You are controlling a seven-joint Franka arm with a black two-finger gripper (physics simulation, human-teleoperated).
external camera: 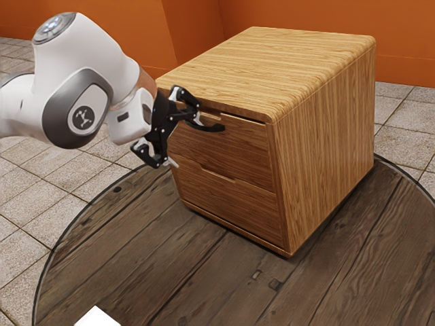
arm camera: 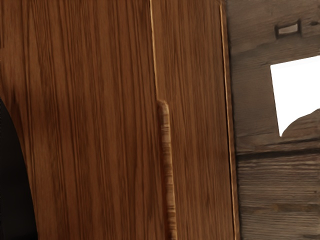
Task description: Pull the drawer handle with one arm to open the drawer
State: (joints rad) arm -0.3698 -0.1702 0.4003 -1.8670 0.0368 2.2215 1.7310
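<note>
The black gripper [external camera: 178, 133] stands against the front of the wooden drawer cabinet [external camera: 319, 136], its fingers [external camera: 189, 102] spread wide apart, one high and one low. The black drawer handle [external camera: 209, 126] is fixed to the upper drawer [external camera: 228, 149]. Its near end reaches into the gap between the fingers, just under the higher one, and the rest runs on past the fingertips along the drawer front. The fingers do not clasp the handle from both sides; whether the higher finger touches it cannot be told.

The upper drawer front lies close under the cabinet's top slab, and no gap shows enough to see inside it. The lower drawer [external camera: 224, 197] sits below the lower finger, its front flush with the cabinet; its contents are hidden too.

In the wrist view both drawer fronts run side by side, parted by a thin seam [arm camera: 152, 50] with a notched lip [arm camera: 164, 150], and the handle shows as a dark shape [arm camera: 9, 180] just under the hand.

The cabinet stands on a round dark plank table [external camera: 204, 278]. A white flat object [external camera: 97, 317] lies on the table, well away from the fingers.
</note>
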